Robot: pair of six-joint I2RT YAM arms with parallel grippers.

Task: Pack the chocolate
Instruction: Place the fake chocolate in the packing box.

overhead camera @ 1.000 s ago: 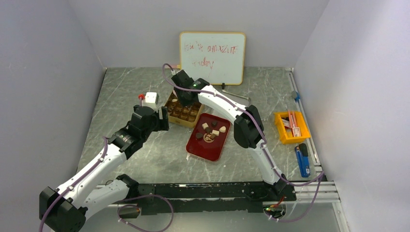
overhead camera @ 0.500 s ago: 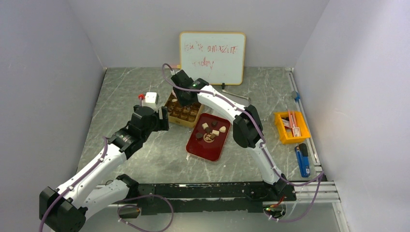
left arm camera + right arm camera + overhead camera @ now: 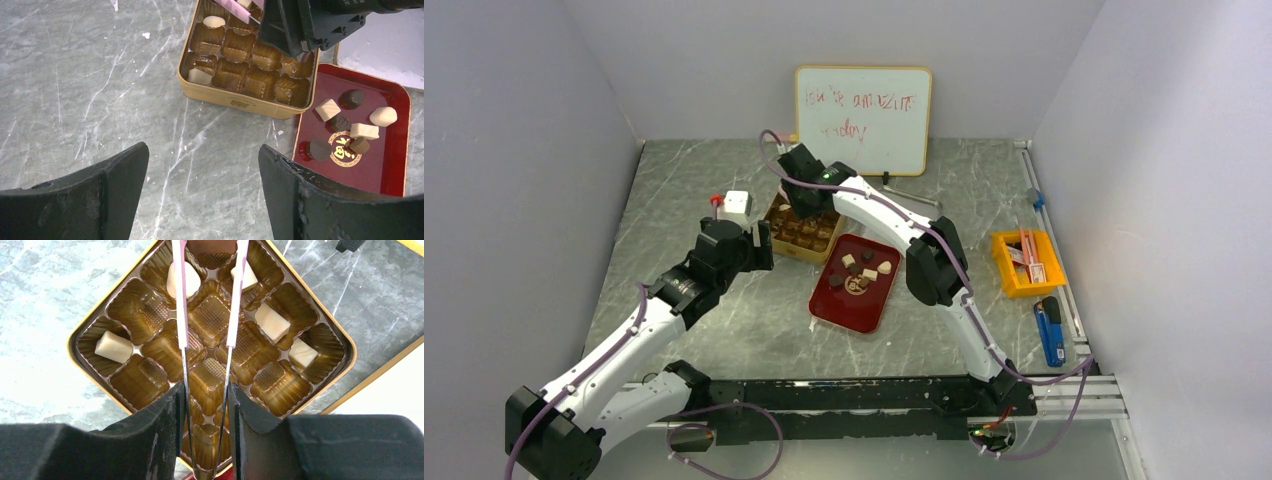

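Note:
A gold tin (image 3: 76, 342) with a brown cell insert lies under my right gripper (image 3: 205, 386), which is shut on the pink tweezers (image 3: 181, 300). Their arms reach over the tin's middle cells and the tips run off the top edge. Several cream chocolate pieces (image 3: 114, 346) sit in outer cells. Right of the tin (image 3: 801, 232), a red tray (image 3: 350, 175) carries several cream and brown chocolate pieces (image 3: 327, 109). My left gripper (image 3: 202, 146) hangs open above bare table just in front of the tin (image 3: 235, 102), holding nothing.
A whiteboard (image 3: 864, 120) leans on the back wall. A white box with a red knob (image 3: 735, 207) is part of my left gripper. A yellow bin (image 3: 1026, 262) and a blue tool (image 3: 1049, 332) lie along the right edge.

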